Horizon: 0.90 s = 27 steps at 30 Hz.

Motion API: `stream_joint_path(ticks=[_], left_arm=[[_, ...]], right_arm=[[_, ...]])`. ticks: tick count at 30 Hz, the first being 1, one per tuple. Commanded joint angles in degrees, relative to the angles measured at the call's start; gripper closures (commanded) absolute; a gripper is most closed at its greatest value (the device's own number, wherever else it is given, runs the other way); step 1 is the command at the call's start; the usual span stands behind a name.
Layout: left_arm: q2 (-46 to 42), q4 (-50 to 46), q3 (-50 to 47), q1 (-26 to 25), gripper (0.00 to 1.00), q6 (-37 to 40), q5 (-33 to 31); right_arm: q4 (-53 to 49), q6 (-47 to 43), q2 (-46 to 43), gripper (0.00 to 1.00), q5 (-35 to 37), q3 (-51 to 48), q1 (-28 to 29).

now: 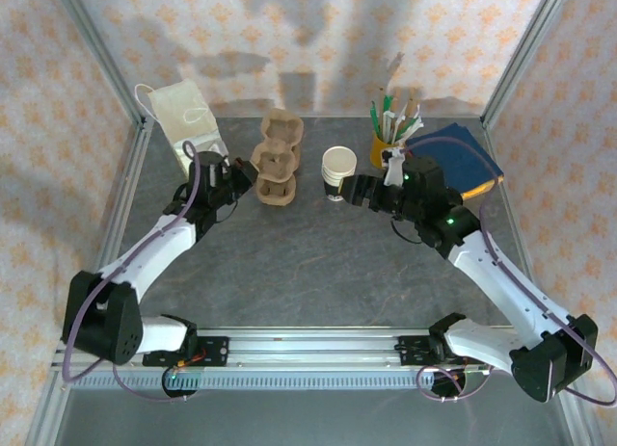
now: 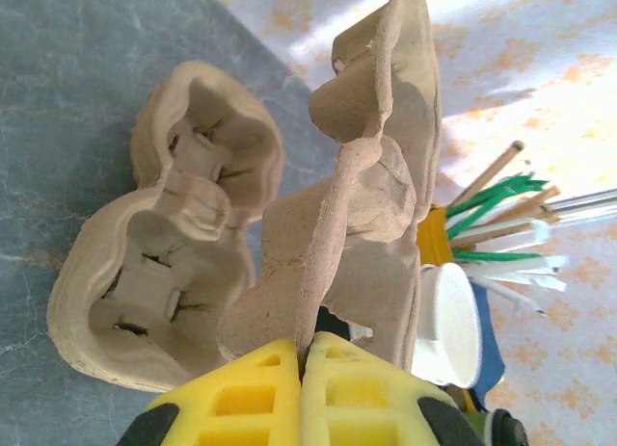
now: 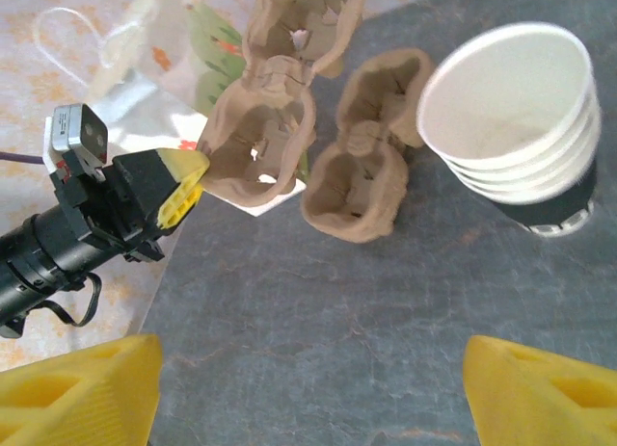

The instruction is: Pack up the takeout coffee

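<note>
My left hand [image 2: 301,354] is clenched, its yellow waffle-moulded fingers [image 2: 241,398] pinching the thin rim of a cup carrier [image 2: 376,176] of rough brown moulded pulp, which stands tilted on edge. A second carrier [image 2: 154,263] lies flat on the grey mottled counter [image 2: 58,99], its lobed wells facing up. My right hand [image 3: 313,398] is released, yellow fingers spread wide, near a stack of white paper cups [image 3: 511,118] with a dark band, mouths up. Beyond it stand a yellow cup of straws [image 1: 384,145] and a blue pad [image 1: 468,157], partly covered by my right arm. The takeout coffee cups stand upright on the counter, to the right of the carriers.
</note>
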Motion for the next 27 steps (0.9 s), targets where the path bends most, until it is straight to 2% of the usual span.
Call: stream_joint_path(ticks=[1,6,14,20,27], left_arm=[[-5.3,-10.5,4.2,0.7,0.98,6.2,0.9],[-10.8,-20.3,8.0,0.6,0.99,11.6,3.2],[-14.9,-33.0,13.5,0.0,1.00,18.9,8.0],[-17.3,-35.5,14.4,-0.4,1.00,21.8,12.6],[-17.6,-37.3,15.3,-0.6,1.00,25.0,15.9]], right_arm=[[0.3,-5.8,0.8,0.20,-0.1,6.0,1.2],[-4.4,-10.9,5.3,0.20,3.7,14.2,4.3],[-11.1,-17.6,14.5,0.21,10.1,27.9,10.9],[-16.6,-21.7,20.7,0.21,16.3,35.6,15.3],[-20.2,-25.2,25.0,0.22,21.7,39.3,18.7]])
